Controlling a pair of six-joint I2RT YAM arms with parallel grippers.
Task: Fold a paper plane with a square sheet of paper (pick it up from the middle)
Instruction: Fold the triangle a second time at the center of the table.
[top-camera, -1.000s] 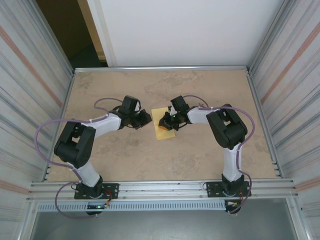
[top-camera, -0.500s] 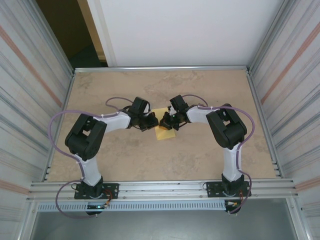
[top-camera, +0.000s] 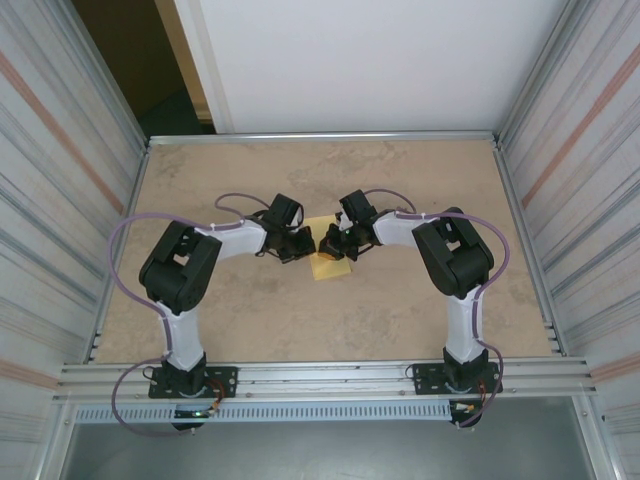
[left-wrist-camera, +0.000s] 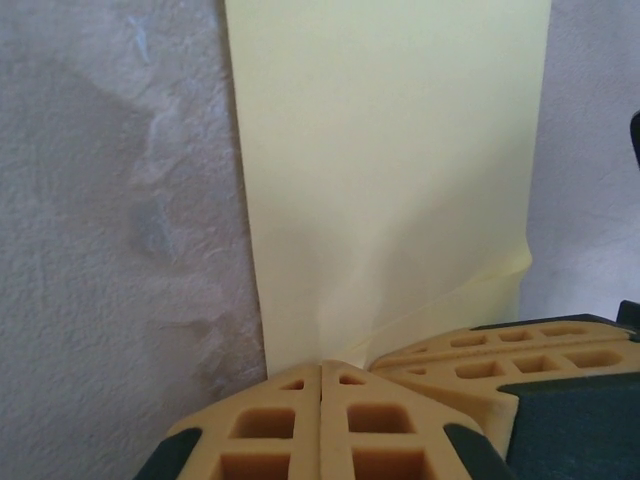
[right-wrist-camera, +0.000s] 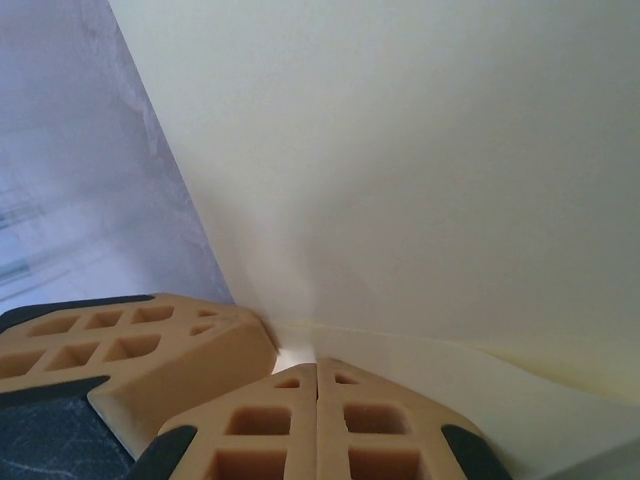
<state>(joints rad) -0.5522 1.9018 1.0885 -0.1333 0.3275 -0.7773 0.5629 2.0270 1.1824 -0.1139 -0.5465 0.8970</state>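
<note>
Paper sheet (top-camera: 330, 267) on marbled table (top-camera: 400, 320)

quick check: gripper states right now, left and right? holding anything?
Left gripper: closed, pinching the yellow sheet of paper.
Right gripper: closed, pinching the same sheet.

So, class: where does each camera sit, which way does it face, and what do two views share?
Top external: above and behind the robot, looking down on the table; both arms show, left claw and right claw meeting at the yellow paper.
Left wrist: on the left arm, facing along its shut fingers across the paper.
Right wrist: on the right arm, facing along its shut fingers at the paper.
Shared: each wrist view shows the other claw beside its own.
</note>
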